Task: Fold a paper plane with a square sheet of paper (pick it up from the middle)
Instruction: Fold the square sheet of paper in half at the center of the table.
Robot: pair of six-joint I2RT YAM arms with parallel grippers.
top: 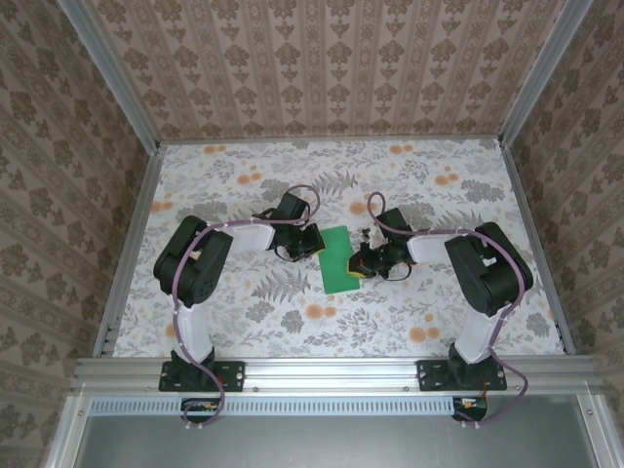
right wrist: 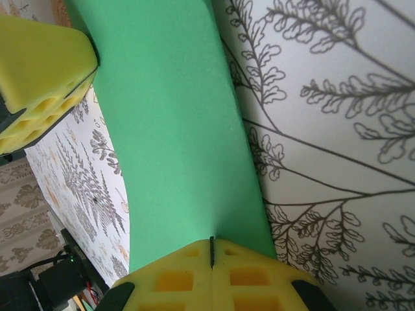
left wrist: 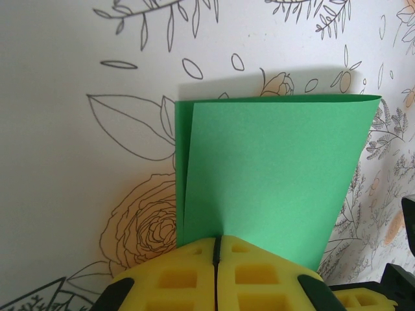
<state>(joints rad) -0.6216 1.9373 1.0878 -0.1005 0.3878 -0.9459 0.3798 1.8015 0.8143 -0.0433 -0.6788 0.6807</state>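
The square sheet of paper [top: 336,263] is bright green and folded over into a narrow rectangle at the middle of the table. In the left wrist view the sheet [left wrist: 272,168] shows two layers along its left edge and a fold down its right side. My left gripper [left wrist: 217,245] is shut on its near edge, at the sheet's left side [top: 318,246] from above. My right gripper [right wrist: 212,245] is shut on the opposite edge of the sheet [right wrist: 175,142], which bows between the two. The right gripper [top: 357,261] stands at the sheet's right side.
The floral tablecloth [top: 292,312] lies all around the paper. Patterned walls with aluminium posts [top: 136,205] close the left, right and back sides. The left gripper's yellow pad [right wrist: 39,65] shows at the top left of the right wrist view.
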